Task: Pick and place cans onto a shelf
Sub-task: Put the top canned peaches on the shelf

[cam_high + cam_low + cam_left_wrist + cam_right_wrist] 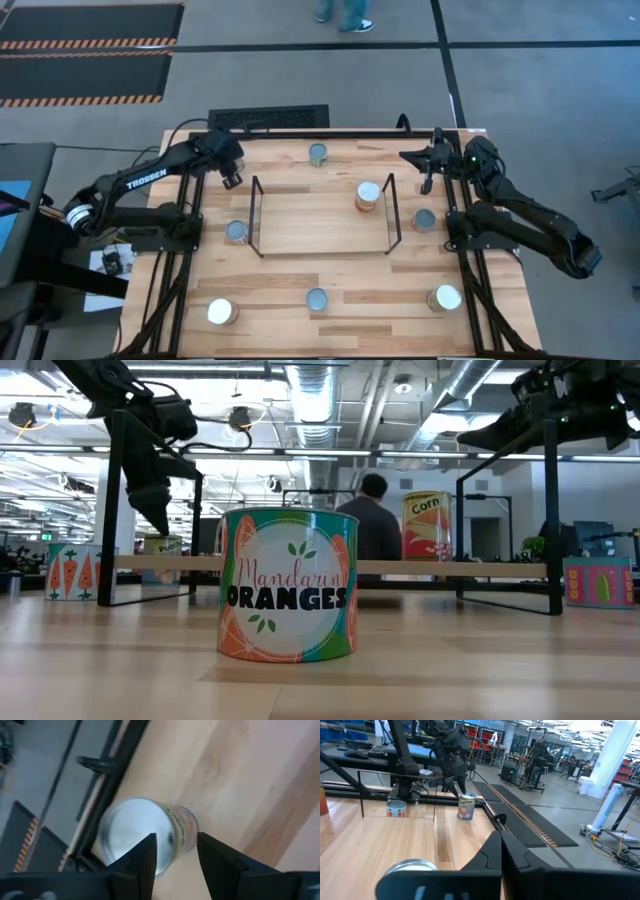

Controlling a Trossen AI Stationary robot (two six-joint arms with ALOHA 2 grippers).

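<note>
While left gripper (175,852) jaws part-open over can (142,832), right gripper (501,845) jaws closed, empty.

Robotics lab in open industrial hall. Exposed ducts (310,400) and pipes under ceiling, strip lights. Grey concrete floor (300,80) with black mats edged in orange hazard stripes (85,45). Wooden table (320,275) in black metal frame (165,290) carrying two arms. Desks with monitors (420,752), red parts bins (482,742), person (372,525) in background.
</note>
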